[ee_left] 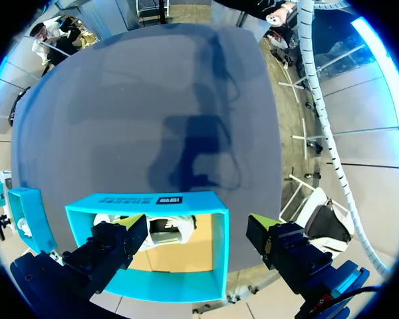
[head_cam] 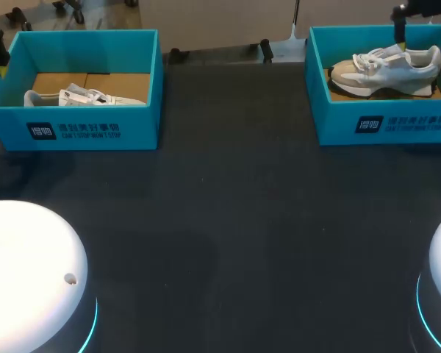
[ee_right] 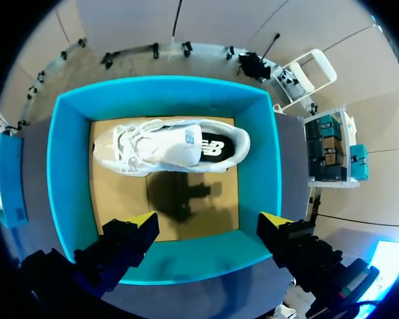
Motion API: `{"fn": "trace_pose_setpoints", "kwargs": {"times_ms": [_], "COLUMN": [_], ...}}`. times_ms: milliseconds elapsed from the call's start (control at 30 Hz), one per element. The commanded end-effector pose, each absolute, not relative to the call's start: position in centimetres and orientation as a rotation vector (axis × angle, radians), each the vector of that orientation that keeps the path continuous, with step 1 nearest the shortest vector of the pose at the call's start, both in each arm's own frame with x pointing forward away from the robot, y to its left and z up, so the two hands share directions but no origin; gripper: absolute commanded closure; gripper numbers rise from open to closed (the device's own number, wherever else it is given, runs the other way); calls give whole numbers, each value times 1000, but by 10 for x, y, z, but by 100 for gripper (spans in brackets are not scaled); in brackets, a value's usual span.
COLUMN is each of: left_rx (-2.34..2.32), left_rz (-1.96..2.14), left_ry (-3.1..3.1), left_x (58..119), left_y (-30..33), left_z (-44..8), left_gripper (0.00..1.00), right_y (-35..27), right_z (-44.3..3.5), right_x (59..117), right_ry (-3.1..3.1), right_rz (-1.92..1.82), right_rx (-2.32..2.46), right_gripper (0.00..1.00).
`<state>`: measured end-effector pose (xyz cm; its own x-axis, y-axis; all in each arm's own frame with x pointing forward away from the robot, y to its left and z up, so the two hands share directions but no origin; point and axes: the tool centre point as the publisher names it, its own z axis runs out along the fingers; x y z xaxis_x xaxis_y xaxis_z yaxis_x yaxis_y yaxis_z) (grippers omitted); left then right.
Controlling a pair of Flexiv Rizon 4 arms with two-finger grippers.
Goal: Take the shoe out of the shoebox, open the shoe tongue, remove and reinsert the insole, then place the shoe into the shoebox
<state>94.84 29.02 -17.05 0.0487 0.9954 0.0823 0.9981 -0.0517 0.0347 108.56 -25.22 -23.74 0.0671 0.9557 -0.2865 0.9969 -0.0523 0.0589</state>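
Fingers of the left gripper (ee_left: 198,223) stand spread wide and empty above the left shoebox (head_cam: 73,129), where a white shoe (head_cam: 81,96) lies. Across the dark table (head_cam: 228,213), the right shoebox (head_cam: 386,125) holds another shoe (head_cam: 386,70). The right gripper (ee_right: 209,219) hangs over it, likewise released.

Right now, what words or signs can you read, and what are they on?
Left box, front wall: a dark label and a row of dark print, too small to read surely.
Right box, front wall: the same sort of label and print, also too small.
Shoe in the right box: a logo, "NB".
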Motion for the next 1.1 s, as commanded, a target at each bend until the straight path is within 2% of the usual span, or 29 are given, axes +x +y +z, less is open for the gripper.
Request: {"fn": "trace_pose_setpoints", "kwargs": {"times_ms": [33, 333, 633, 767, 1033, 1067, 1100], "left_rx": [-2252, -2252, -2252, -2252, -2252, -2252, -2252], "left_rz": [-136, -136, -136, -136, -136, -136, -136], "left_ry": [-2141, -2141, -2141, -2141, -2141, -2141, -2141], "left_x": [947, 947, 947, 947, 947, 947, 947], "left_y": [290, 290, 290, 290, 290, 290, 290], "left_z": [-170, -170, -170, -170, -170, -170, -170], "left_gripper": [0, 0, 0, 0, 0, 0, 0], "right_y": [-253, -278, -303, -307, -320, -322, -325], "right_z": [-242, -280, -295, -302, -314, -315, -317], "right_x": [1093, 1131, 1150, 1156, 1161, 1161, 1161], "right_ry": [1970, 1965, 1945, 1952, 1934, 1927, 1926], "right_rz": [-296, -276, -335, -351, -378, -386, -386], "right_rx": [2103, 2130, 2134, 2112, 2110, 2117, 2119], "right_gripper": [0, 0, 0, 7, 12, 13, 19]}}
